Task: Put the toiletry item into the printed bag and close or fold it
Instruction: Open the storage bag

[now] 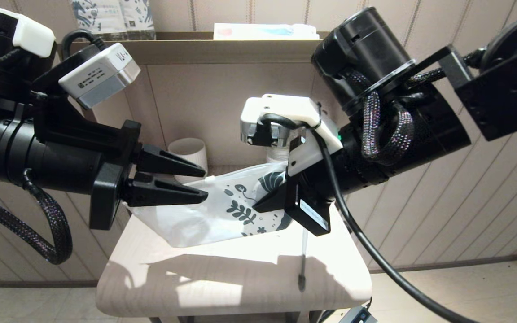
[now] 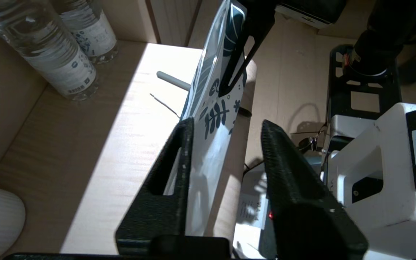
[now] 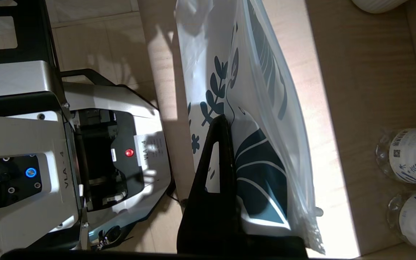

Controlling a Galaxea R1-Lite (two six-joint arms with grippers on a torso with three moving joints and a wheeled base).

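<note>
The printed bag hangs stretched above the small table, blue leaf print at its right end. My right gripper is shut on that printed end; in the right wrist view one finger presses the bag and the bag film hides the other. My left gripper is open at the bag's plain left end. In the left wrist view the bag lies against one finger, well apart from the other. The toothbrush lies on the table under the bag, outside it, its handle showing.
A white ribbed cup stands at the back of the table. Two water bottles stand in the back corner against the wall. A shelf above holds a white and light blue packet. The table's front edge is close below the bag.
</note>
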